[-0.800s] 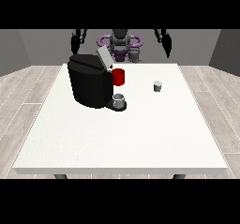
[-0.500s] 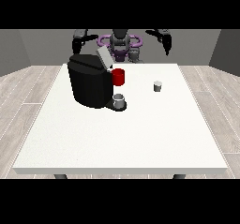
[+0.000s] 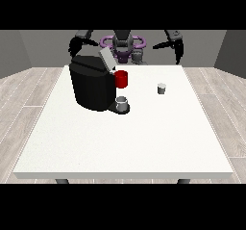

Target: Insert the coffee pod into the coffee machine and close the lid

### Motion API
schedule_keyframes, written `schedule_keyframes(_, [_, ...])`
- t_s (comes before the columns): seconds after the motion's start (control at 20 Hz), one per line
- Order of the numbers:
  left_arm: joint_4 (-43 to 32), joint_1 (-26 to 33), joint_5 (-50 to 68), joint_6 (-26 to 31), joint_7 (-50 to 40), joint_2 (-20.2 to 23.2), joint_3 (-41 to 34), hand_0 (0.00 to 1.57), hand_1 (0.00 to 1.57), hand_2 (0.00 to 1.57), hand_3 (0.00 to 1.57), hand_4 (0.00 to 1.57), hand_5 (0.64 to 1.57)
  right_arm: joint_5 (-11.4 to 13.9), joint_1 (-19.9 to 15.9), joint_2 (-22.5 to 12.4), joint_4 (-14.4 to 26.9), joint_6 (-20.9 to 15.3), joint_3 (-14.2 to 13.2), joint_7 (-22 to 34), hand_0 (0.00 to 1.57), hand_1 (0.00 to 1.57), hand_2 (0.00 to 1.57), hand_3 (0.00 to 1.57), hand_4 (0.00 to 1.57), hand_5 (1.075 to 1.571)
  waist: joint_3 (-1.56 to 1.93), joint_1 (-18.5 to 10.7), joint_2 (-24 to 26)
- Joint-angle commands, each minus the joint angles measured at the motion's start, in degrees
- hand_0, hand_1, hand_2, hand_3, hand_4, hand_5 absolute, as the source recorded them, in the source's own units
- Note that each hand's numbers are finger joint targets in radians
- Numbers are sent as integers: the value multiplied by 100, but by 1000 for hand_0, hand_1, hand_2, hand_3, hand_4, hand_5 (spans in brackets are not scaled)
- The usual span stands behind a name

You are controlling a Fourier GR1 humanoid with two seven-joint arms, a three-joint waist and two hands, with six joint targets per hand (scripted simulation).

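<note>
A black coffee machine [image 3: 91, 84] stands on the white table [image 3: 125, 133] at the left, its grey lid [image 3: 106, 58] tilted up and open. A red part [image 3: 121, 79] sticks out at its front, and a small grey cup [image 3: 122, 103] sits on its drip base. The small grey coffee pod [image 3: 162, 88] rests on the table to the right of the machine. The hand at the view's right [image 3: 178, 51] hangs in the air above the table's far right corner, well behind the pod. The hand at the view's left [image 3: 74, 46] hovers just behind the machine's top.
The robot's torso [image 3: 123, 46] with purple rings sits behind the table's far edge. Wooden floor surrounds the table on both sides. A broad stretch of tabletop lies between the machine and the near edge.
Both arms have spread outward from the robot's sides; the hand at the view's right has stayed at about the same height. The pod and the machine have not moved.
</note>
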State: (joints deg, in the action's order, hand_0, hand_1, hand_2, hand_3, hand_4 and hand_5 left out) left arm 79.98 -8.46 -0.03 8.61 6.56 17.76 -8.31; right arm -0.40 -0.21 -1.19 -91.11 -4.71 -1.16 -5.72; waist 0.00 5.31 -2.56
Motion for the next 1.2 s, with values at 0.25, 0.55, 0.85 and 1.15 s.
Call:
schedule_keyframes(0.25, [-1364,-1073,-333,119,-365,445,-167,0,0,0,0,0,1571,11,-356,71,-99,-10,213,77,0,0,0,0,186,1571,-2,371,-424])
schedule_keyframes(0.55, [-2379,-1311,-596,50,4,412,-204,0,0,0,0,0,1571,-214,-206,-69,-102,87,78,71,0,0,0,0,283,1571,-1,379,-448])
schedule_keyframes(0.85, [-2898,-1631,-990,-10,41,435,1,0,0,0,0,0,1571,81,-503,115,360,-297,200,-95,0,0,0,0,352,1571,-1,244,-697])
schedule_keyframes(1.15, [-3022,-1882,-1581,-332,108,162,439,0,0,459,0,0,1571,156,-1093,75,778,-509,-9,373,0,0,0,0,371,1571,-1,67,-659])
